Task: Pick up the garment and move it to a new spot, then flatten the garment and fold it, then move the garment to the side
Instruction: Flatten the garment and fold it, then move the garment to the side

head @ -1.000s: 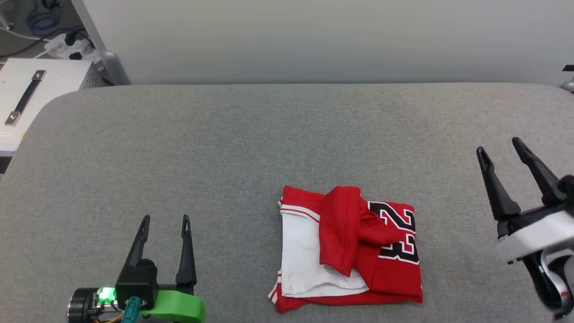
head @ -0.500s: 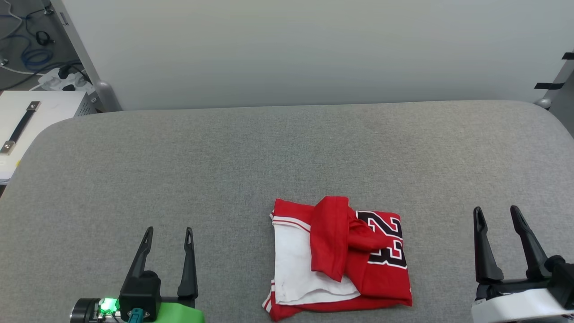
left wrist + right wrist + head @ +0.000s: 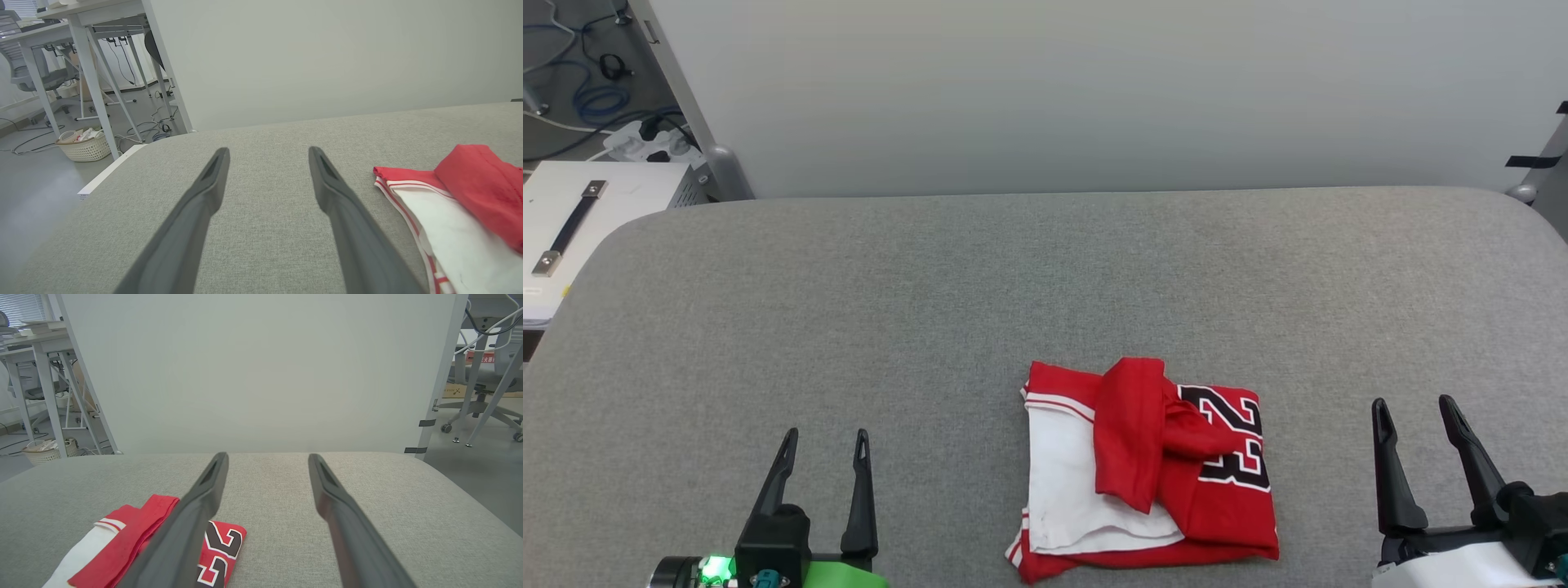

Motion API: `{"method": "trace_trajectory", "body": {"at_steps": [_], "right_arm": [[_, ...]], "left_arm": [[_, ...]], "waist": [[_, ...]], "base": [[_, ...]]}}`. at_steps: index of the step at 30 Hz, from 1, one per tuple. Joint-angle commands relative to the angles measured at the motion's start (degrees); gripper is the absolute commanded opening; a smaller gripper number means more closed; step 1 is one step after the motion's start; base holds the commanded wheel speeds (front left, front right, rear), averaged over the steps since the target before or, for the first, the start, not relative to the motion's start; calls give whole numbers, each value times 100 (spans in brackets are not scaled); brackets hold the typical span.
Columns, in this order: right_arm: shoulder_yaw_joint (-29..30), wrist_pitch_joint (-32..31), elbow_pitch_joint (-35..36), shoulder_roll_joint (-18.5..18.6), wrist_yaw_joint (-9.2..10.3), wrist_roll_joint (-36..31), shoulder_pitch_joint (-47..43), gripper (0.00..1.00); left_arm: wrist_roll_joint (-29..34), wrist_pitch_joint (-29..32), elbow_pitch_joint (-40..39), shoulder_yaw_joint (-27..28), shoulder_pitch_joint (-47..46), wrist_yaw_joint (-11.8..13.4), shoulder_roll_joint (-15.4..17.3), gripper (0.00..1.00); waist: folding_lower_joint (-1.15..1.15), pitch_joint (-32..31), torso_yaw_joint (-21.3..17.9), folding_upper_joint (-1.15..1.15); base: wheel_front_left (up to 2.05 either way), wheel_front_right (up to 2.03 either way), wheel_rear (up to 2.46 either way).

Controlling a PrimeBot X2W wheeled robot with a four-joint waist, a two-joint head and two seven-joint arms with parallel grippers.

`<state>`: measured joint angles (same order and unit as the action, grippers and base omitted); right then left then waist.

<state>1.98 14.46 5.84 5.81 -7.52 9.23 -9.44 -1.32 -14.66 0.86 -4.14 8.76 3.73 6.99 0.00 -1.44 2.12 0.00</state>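
You have the garment (image 3: pixel 1147 469), a bright red soft-fabric T-shirt with white short sleeves and red-and-white stripe trim, lying folded into a rough rectangle on the grey fabric-covered surface (image 3: pixel 931 286). It sits close to the front edge of the surface, a little right of the middle. A white sleeve panel shows on its left part, a loose red flap lies bunched across its middle, and a black number with a white outline shows on its right part.

Your left end effector (image 3: pixel 826 433), with two long dark fingers on a black and green mount, is at the front edge near the front left corner. Its fingers are apart with nothing between them, and it is well clear of the cloth. In the left wrist view the striped sleeve edge of the garment lies to the right of the spread fingers, not touching them.

Your right end effector (image 3: pixel 1412 402), dark-fingered on a white wrist, is at the front edge towards the front right corner. Its fingers are also spread and empty, and it is nearer the garment but apart from it.

A pale flat wall panel (image 3: pixel 1094 90) stands behind the rear edge. Beyond the rear left corner you can see a white box with a black strap handle (image 3: pixel 572 216), and cables (image 3: pixel 596 98) lie on the floor.
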Motion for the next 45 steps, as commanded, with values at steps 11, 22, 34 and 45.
{"method": "trace_trajectory", "body": {"at_steps": [11,22,34,45], "right_arm": [[69,-306,41,626,3,185,902,100],[-716,-3279,-506,1885,3,2602,2376,100],[-1502,-5712,-780,2483,3,4388,2256,100],[-2129,-5693,-1451,2313,3,4323,2359,100]], "left_arm": [[-43,-34,20,26,-93,-60,-31,100],[-2,-34,29,-54,-325,-86,-97,100],[11,-34,17,-119,-532,-62,-173,100],[39,-34,-1,-173,-754,-40,-216,100]], "waist": [[0,203,98,0],[0,519,296,0],[0,871,551,0],[0,1310,729,0]], "base": [[0,0,0],[0,0,0],[0,0,0],[0,0,0]]}}
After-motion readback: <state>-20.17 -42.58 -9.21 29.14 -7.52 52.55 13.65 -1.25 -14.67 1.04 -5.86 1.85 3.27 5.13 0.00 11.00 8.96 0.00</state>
